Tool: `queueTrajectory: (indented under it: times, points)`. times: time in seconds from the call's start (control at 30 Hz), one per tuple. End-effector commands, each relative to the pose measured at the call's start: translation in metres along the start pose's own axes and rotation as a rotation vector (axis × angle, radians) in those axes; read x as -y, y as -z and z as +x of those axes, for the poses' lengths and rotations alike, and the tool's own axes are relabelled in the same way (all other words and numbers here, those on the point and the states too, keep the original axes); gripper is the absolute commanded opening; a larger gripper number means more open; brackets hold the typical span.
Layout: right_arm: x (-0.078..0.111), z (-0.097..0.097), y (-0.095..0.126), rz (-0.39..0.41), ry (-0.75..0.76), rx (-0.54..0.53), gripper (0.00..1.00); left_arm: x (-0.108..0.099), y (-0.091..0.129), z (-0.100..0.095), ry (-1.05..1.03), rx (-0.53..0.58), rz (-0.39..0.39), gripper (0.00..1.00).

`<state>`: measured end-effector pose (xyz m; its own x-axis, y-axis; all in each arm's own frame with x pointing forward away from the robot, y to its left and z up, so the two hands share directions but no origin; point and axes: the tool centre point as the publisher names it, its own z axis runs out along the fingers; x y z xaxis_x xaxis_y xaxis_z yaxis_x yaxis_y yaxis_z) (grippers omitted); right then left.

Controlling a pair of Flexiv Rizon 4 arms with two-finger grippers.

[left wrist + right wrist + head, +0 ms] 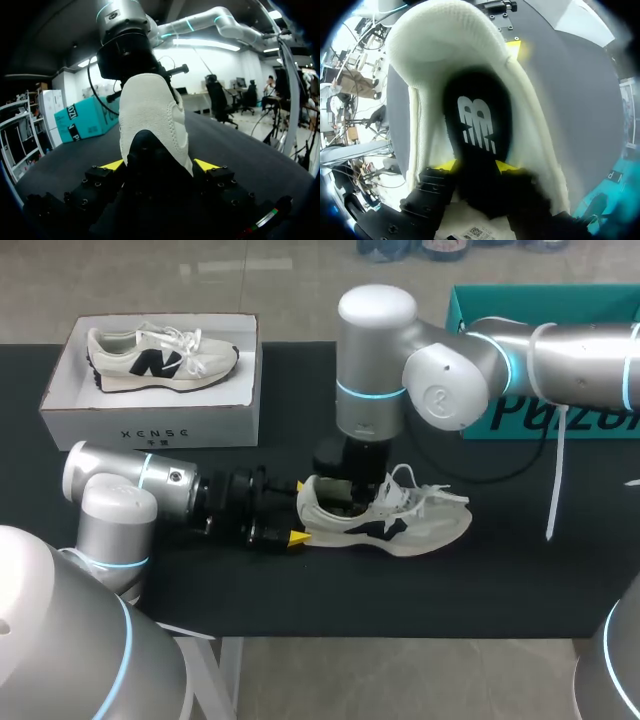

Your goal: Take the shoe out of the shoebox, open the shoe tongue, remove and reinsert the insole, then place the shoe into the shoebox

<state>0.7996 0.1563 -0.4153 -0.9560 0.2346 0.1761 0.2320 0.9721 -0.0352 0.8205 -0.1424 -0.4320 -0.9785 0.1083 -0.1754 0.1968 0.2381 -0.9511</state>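
Observation:
A cream shoe (425,528) with a dark side logo lies on its sole on the black table, toe to the right. My left gripper (295,537) is level with the table at its heel. In the left wrist view the heel (150,100) sits between both yellow tips, and the left gripper (159,164) is shut on it. My right gripper (350,502) comes down from above into the shoe's opening. Inside, the black insole (477,115) with a white logo narrows between the yellow tips, and the right gripper (476,165) is shut on it.
A white shoebox (150,420) stands at the back left with a second cream shoe (160,358) inside. A teal box (520,415) stands at the back right behind my right arm. The loose laces (440,495) trail right of the tongue.

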Motion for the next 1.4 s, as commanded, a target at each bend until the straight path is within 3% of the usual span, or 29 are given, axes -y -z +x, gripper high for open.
queueTrajectory:
  times: [0.03, 0.73, 1.4]
  points:
    - [-0.012, 0.011, -0.051, 0.055, 0.013, -0.033, 0.00, -0.002, -0.001, -0.001, -0.001, 0.004, -0.001, 0.00]
    - [0.007, 0.022, 0.001, 0.022, -0.020, 0.002, 0.00, -0.002, -0.001, -0.001, -0.001, 0.004, -0.001, 0.00]
    - [0.011, 0.007, 0.043, -0.029, -0.046, 0.050, 0.00, -0.002, -0.001, -0.001, -0.001, 0.004, -0.001, 0.00]
